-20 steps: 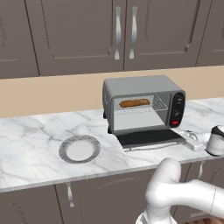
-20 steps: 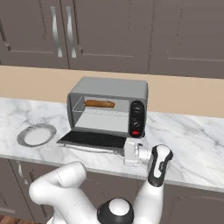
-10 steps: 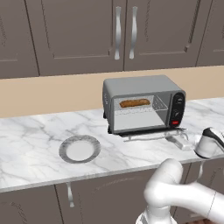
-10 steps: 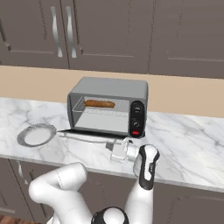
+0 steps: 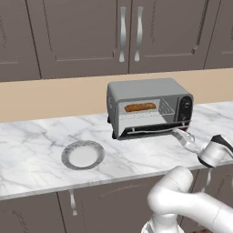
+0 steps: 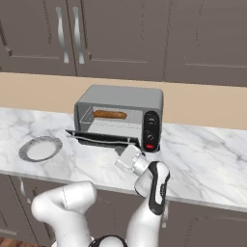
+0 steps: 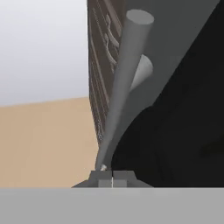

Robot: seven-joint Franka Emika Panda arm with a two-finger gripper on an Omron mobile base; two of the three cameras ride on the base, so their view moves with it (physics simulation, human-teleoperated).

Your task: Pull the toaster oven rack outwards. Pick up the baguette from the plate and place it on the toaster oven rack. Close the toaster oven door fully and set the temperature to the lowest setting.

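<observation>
— Where is the arm? 
— It reaches forward over the front edge of the marble counter [image 5: 41, 150], wrist tilted up, with the gripper [image 5: 179, 134] at the right end of the toaster oven door [image 5: 148, 131]. From the right base camera the gripper [image 6: 124, 155] sits just beneath the door's [image 6: 99, 138] front edge, near the black control panel [image 6: 151, 131].

— And the jaws? 
— Pressed together with nothing between them. From the hand camera, the door's handle bar [image 7: 124, 83] rises right above the fingertips [image 7: 105, 180].

— How far along is the door? 
— Partly raised, slanting; the cavity is still exposed.

— What can be counted? 
— One toaster oven [image 5: 148, 108] towards the counter's back edge, one baguette [image 5: 139, 107] on one rack [image 5: 145, 113] inside it, and one bare plate [image 5: 83, 154] left of it, nearer the front edge.
</observation>
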